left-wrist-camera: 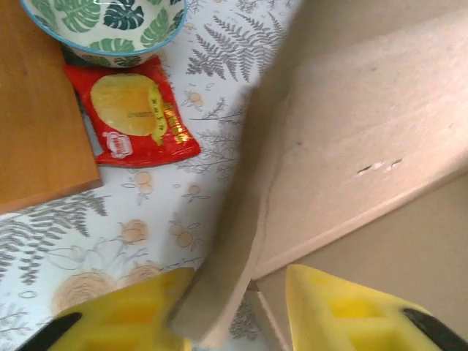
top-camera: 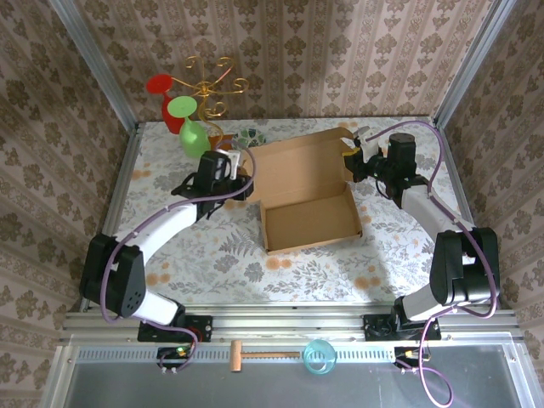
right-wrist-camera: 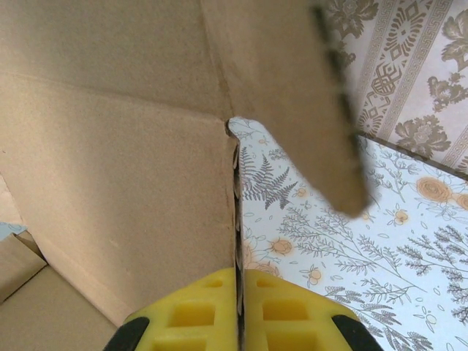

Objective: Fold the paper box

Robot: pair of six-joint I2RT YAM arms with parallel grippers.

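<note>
Grippers flank box (top-camera: 302, 183), centre frame.
The right gripper (right-wrist-camera: 239, 274) pinches a wall (right-wrist-camera: 146, 205); the left gripper (left-wrist-camera: 238, 281), jaws apart, straddles a blurred flap (left-wrist-camera: 227, 241).

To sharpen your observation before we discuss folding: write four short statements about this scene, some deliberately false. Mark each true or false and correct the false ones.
1. The right gripper is clamped on an edge of the paper box. True.
2. The paper box is closed with its lid down. False: the lid stands raised and the tray is open.
3. The left gripper has its fingers either side of a box flap. True.
4. The red snack packet lies inside the box. False: it lies on the tablecloth, beside the leaf-patterned bowl.
</note>
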